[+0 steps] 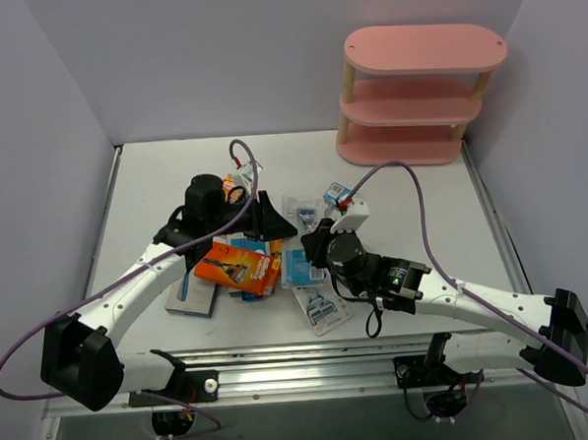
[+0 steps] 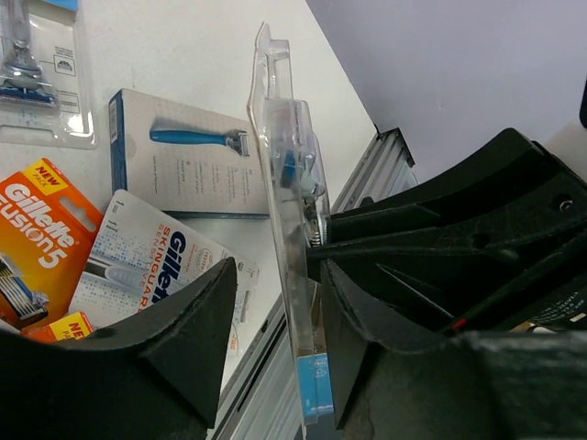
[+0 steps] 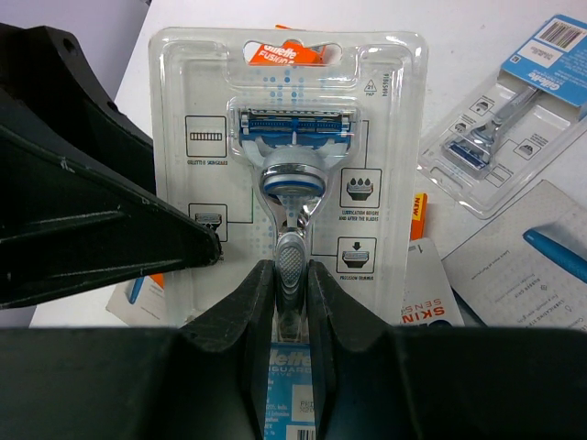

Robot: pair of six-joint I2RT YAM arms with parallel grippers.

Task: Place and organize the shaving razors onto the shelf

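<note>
- White worktop (image 1: 154,178) carries everything, with pale walls around it.
- Pink shelf (image 1: 423,51), three oval boards on light wooden posts, stands at the worktop's 1 o'clock corner, well apart from the packs.
- Two white-and-black arms: the left arm (image 1: 139,277) reaches in from 7 o'clock and the right arm (image 1: 476,299) from 5 o'clock, and their heads meet over the centre.
- Heaped shaving razors (image 1: 277,265) overlap at the worktop's centre. A blue-grey box (image 1: 192,296) lies at the heap's 8 o'clock, an orange box (image 1: 239,265) at 9 o'clock and a white-blue card (image 1: 321,309) at 5 o'clock.
- Clear blister card (image 3: 290,174) with a silver-blue razor is held between both heads, clear of the packs behind it.
- Black right jaws pinch that blister card at its middle, pressed against the bulge of the razor's handle.
- Black left jaws stand spread on either side of the same card's edge. One side is just beside it and the other is apart.
</note>
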